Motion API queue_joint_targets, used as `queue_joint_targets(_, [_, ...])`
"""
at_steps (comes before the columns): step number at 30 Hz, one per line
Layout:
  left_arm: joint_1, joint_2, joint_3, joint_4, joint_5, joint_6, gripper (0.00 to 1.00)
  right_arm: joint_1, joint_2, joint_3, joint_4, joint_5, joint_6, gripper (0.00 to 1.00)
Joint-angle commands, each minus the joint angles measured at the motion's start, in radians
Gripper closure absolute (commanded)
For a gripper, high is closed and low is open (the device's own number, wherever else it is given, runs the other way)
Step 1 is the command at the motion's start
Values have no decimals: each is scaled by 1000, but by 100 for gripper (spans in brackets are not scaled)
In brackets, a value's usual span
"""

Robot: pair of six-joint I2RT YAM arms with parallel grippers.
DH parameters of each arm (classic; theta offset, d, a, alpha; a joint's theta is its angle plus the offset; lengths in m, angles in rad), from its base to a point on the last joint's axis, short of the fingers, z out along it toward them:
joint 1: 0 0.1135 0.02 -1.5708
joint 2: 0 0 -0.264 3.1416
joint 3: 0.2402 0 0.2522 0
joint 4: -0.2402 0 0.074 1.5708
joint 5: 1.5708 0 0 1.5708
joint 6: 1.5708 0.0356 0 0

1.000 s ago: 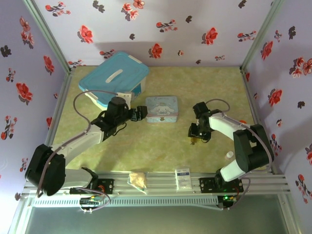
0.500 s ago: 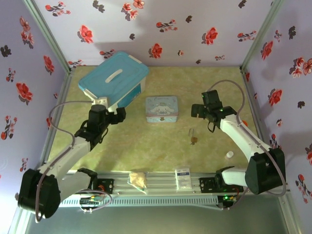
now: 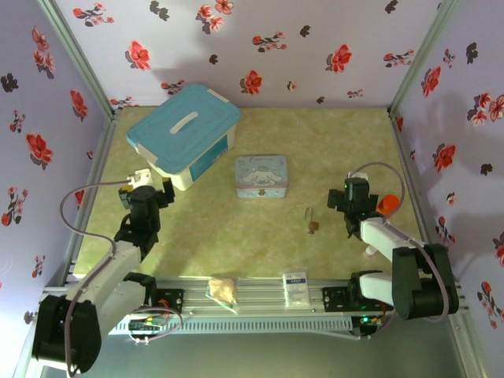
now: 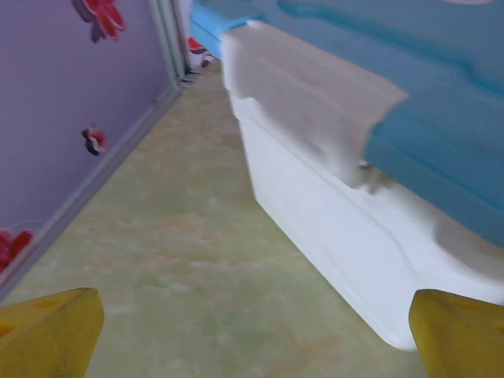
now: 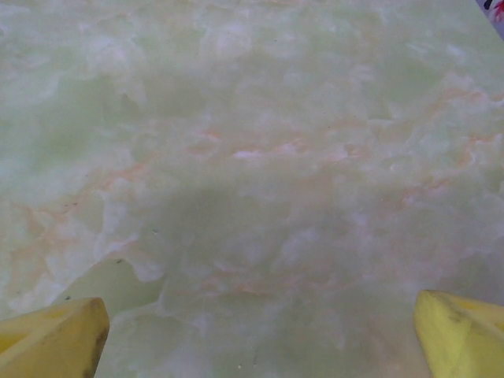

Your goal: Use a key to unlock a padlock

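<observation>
The tiny brass padlock [image 3: 313, 228] lies on the green marbled table, free of both grippers. A thin greyish piece [image 3: 308, 213] rests just beyond it; I cannot tell whether it is the key or the shackle. My right gripper [image 3: 344, 198] hovers right of the padlock, open, with its yellow fingertips [image 5: 51, 340] wide apart over bare table in the right wrist view [image 5: 256, 346]. My left gripper [image 3: 150, 189] is far to the left, also open [image 4: 252, 346], with nothing between its fingertips [image 4: 47, 331]. It faces the near corner of the blue-lidded box [image 4: 331, 181].
The white box with a blue lid [image 3: 185, 134] stands at the back left. A pale blue cartoon tin [image 3: 261, 175] sits mid-table. An orange cylinder [image 3: 386, 204] and a small white cap [image 3: 370, 250] lie by the right arm. A packet [image 3: 223, 290] and a white card [image 3: 295, 285] rest on the front rail.
Both arms have pulled back. The left gripper swung left, away from the tin, to the box corner. The right gripper left the padlock, rose, then came down to its right.
</observation>
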Motion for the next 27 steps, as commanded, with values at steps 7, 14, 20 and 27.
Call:
queue_joint_targets(7, [222, 278, -129, 527, 201, -57, 0, -64, 104, -54, 555, -31, 1, 0])
queue_joint_targets(14, [267, 380, -46, 489, 261, 17, 0, -106, 232, -81, 751, -113, -12, 0])
queue_joint_targets(20, [287, 615, -34, 777, 380, 65, 0, -106, 313, -54, 773, -115, -16, 1])
queue_joint_targets(27, [262, 602, 47, 587, 394, 104, 0, -101, 325, -13, 706, -54, -3, 1])
